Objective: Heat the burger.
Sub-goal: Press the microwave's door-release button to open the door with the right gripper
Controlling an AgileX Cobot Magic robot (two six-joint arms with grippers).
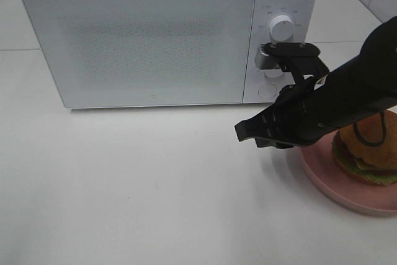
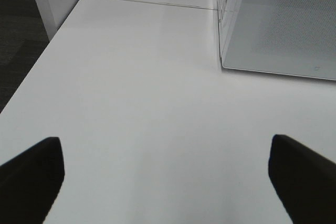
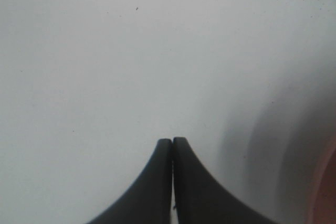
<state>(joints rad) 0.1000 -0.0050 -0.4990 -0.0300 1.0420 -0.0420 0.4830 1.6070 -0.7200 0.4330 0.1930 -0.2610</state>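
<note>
Two grippers are at work. The left gripper shows only in its wrist view, jaws spread wide and holding nothing, above bare table off the microwave's left side. The microwave stands along the back edge with its door shut. The right gripper hangs low in front of the microwave's right end, jaws pressed together on nothing, tips pointing left. The burger sits on a pink plate toward the front right corner, partly hidden under the right arm.

The door must likely come open before the burger can go in, and closed jaws cannot take hold of anything. The arm runs just above the bun, with a cable looping in front of it; a careless swing or drop could snag the bun, topple the layers or shove the plate. Pushing the door hard could also slide the microwave back.
</note>
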